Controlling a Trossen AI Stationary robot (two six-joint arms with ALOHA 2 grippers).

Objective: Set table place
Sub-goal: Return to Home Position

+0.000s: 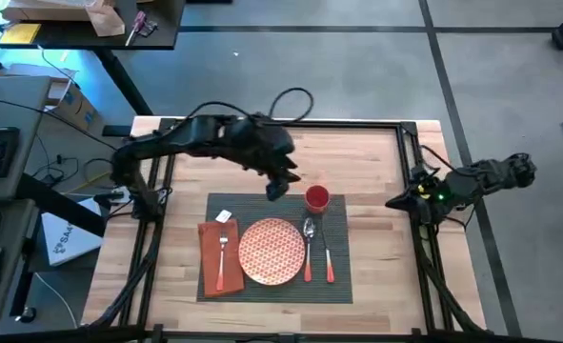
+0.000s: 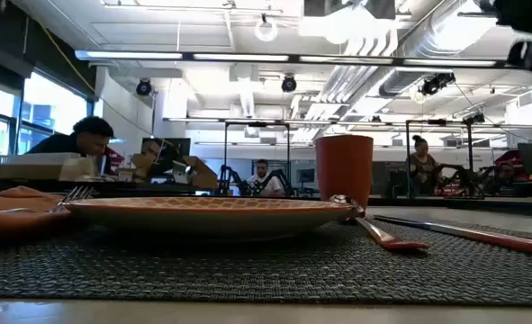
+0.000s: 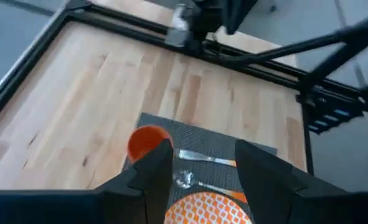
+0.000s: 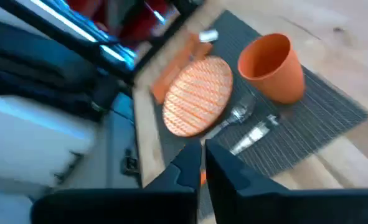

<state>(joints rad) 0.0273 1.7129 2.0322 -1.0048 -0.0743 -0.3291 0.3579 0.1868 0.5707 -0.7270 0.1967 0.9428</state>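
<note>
Grey placemat (image 1: 281,293) looks fully laid: fork (image 1: 222,250), plate (image 1: 272,252), spoon (image 1: 308,250), knife (image 1: 328,257), cup (image 1: 317,198). Left end effector (image 1: 274,191), apart, hovers by cup; right end effector (image 1: 393,202), together, sits mid-right. Homing remains.

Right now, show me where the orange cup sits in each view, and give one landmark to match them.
High view: orange cup right of centre, near the placemat's far edge.
Low view: cup upright, right of centre, behind the plate's rim.
Left wrist view: cup at the placemat's corner.
Right wrist view: cup on the placemat, beside the plate.
Shared landmark: the patterned plate, in all four.
</note>
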